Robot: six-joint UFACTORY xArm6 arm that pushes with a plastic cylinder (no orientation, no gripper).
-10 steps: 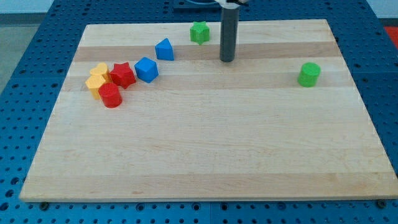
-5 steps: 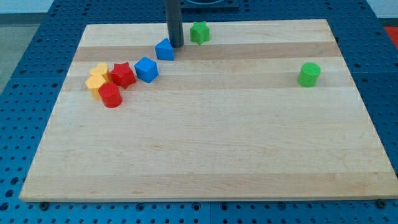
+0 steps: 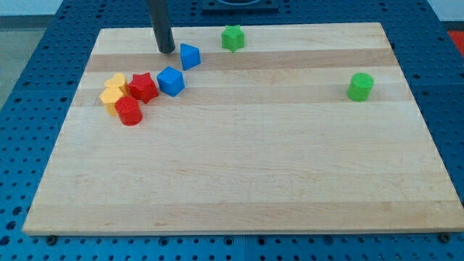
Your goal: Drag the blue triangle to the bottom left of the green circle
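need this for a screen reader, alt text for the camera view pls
My tip sits just left of the blue triangle near the board's top edge. The green circle is far right, a green star top centre, and a blue, red and yellow cluster at left.

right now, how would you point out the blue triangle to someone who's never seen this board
Start at the wooden board, near its top edge left of centre. The blue triangle sits just right of my tip. Unlike the blue cube below it, it is wedge-shaped and stands alone.

two blue blocks (image 3: pixel 189 56), two green (image 3: pixel 232 38), two red (image 3: pixel 143 87), two yellow (image 3: pixel 112 90)
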